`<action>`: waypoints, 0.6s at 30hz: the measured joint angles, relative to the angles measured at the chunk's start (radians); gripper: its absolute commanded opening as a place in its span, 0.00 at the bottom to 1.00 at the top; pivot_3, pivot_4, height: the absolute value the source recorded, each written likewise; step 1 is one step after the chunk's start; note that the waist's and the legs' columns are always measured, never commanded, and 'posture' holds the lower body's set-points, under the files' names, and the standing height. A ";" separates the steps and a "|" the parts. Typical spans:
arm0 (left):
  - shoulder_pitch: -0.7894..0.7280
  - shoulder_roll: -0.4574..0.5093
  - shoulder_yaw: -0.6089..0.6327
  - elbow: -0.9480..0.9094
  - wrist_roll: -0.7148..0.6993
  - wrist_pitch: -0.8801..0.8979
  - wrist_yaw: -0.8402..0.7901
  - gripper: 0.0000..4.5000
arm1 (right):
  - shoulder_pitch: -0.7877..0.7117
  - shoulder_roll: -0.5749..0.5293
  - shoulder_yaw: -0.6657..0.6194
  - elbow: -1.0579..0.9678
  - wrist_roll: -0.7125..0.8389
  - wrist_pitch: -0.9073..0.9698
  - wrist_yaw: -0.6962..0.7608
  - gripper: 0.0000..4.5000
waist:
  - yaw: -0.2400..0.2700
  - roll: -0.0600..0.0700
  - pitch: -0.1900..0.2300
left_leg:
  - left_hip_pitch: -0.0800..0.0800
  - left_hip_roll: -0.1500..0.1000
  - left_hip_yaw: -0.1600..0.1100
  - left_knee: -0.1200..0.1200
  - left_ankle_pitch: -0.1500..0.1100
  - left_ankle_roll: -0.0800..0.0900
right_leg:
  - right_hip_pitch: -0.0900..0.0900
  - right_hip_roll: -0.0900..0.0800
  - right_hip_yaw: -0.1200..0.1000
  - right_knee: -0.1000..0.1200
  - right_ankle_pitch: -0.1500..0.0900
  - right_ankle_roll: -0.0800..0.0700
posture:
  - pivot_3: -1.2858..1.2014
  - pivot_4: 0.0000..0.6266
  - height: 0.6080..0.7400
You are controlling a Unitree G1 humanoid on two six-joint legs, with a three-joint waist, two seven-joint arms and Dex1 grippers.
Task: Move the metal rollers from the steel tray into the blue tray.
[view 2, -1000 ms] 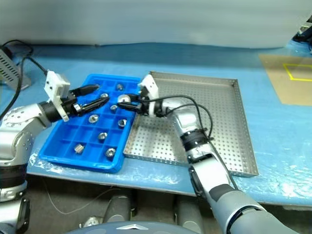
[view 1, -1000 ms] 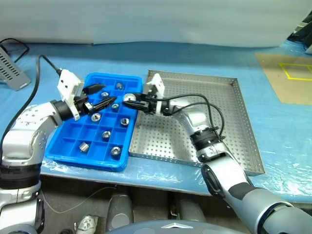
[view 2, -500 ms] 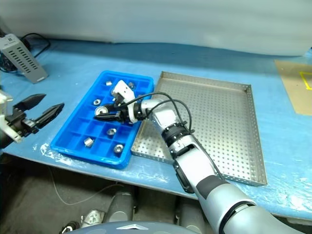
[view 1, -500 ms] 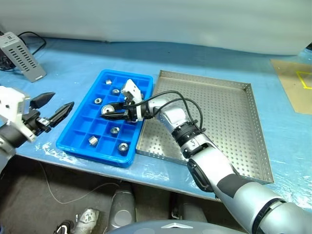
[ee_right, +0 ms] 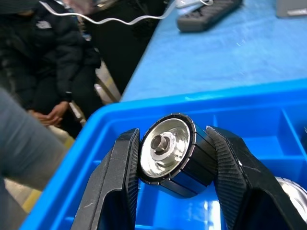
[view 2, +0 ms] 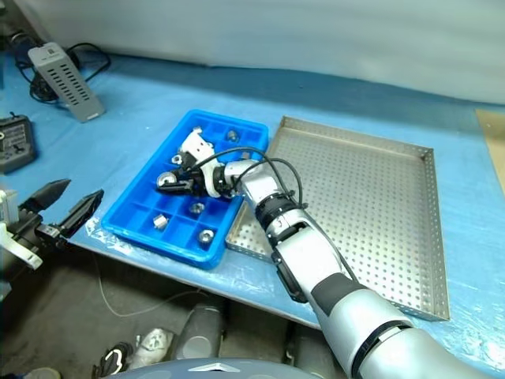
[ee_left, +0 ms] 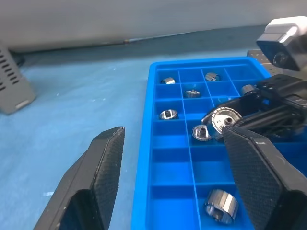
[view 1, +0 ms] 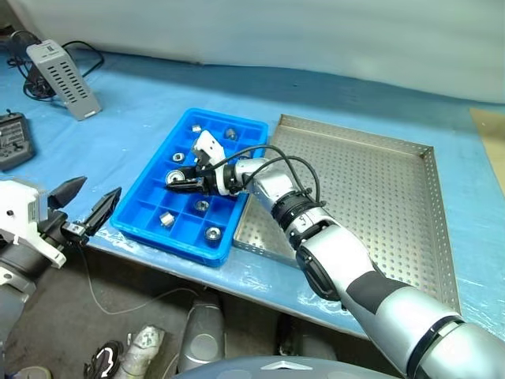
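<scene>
My right arm [view 1: 331,253] is a chain of rounded silver-grey shells joined by black collars, with a ribbed black ring near the wrist. A thin black cable [view 1: 300,166] loops loosely along it to a small white box [view 1: 207,146] on the wrist. My left gripper [view 1: 85,207] has 2 matte black, tapering fingers [ee_left: 96,187] with a fine grainy texture, beside a white block [view 1: 20,221].

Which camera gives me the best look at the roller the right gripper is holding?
The right wrist view: the roller sits large between the right gripper fingers, its end face and centre clear. The left wrist view shows it smaller above the blue tray; the eye views show a small shiny disc.
</scene>
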 measured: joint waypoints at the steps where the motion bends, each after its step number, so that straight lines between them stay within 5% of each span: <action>1: 0.015 -0.010 0.000 -0.006 0.000 -0.003 0.008 0.76 | -0.002 0.001 -0.002 0.016 -0.003 -0.006 -0.012 0.39 | 0.004 0.000 0.000 | -0.001 0.000 0.000 0.000 0.000 0.000 | -0.001 0.000 0.000 0.000 0.000 0.000 | 0.77 0.24 1.00; 18: 0.082 -0.059 -0.049 -0.061 -0.019 -0.054 0.098 0.76 | -0.062 0.013 0.003 0.134 -0.036 -0.086 -0.141 0.39 | 0.090 0.001 0.000 | -0.002 0.000 -0.002 0.000 0.000 0.000 | -0.004 0.001 0.002 0.003 -0.003 0.006 | 0.79 0.24 1.00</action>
